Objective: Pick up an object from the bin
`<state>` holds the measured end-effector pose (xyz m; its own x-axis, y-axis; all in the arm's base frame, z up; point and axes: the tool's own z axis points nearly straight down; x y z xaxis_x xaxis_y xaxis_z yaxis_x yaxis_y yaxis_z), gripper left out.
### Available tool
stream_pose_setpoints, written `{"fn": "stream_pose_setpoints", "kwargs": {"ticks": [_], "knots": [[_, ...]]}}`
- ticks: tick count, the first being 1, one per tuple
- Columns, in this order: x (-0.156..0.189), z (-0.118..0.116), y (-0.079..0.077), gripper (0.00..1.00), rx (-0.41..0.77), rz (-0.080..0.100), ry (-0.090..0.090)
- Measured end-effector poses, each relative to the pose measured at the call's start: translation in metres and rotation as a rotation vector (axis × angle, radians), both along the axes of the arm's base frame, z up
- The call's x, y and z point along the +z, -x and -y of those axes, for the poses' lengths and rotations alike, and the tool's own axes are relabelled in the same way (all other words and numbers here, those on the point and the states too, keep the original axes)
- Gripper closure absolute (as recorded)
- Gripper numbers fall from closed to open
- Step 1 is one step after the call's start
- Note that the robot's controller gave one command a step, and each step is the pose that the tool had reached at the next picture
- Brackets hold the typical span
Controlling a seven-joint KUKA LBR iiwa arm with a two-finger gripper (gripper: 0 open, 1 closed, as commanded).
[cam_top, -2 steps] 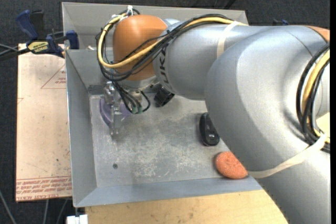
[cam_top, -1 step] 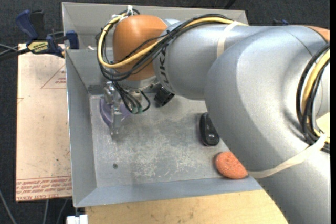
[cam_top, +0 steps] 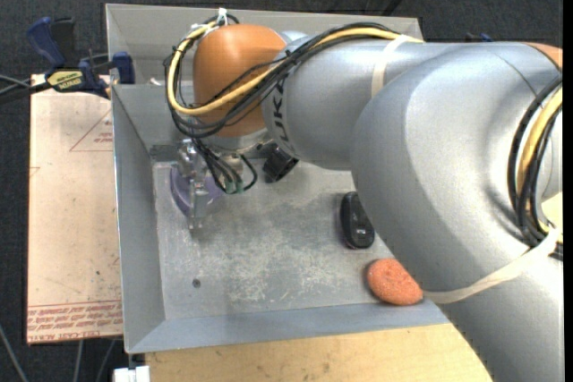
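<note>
Nearest you, by the front wall of the grey bin (cam_top: 269, 324), a rough orange lump (cam_top: 392, 282) lies at the right, its edge tucked under the arm (cam_top: 448, 148). Just behind it, and apart from it, a black oval thing (cam_top: 355, 221) lies on the bin floor. Further back and well to the left, the gripper (cam_top: 194, 212) is down close to the floor near the left wall. A pale violet see-through thing (cam_top: 180, 189) sits right against its left side. You cannot tell whether the gripper is released or clamped on that violet thing. Beyond it, the orange wrist cover (cam_top: 231, 67), looped with yellow and black cables (cam_top: 175, 89), hangs over the bin's back left part.
</note>
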<state>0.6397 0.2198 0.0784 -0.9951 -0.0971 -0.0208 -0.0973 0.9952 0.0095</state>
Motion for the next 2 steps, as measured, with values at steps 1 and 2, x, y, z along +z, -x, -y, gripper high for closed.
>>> {"fn": "stream_pose_setpoints", "kwargs": {"ticks": [1, 2], "knots": [[0.013, 0.0, 0.003, 1.0, 0.001, -0.016, 0.002], [0.027, -0.002, 0.007, 1.0, 0.004, -0.032, 0.004]]}}
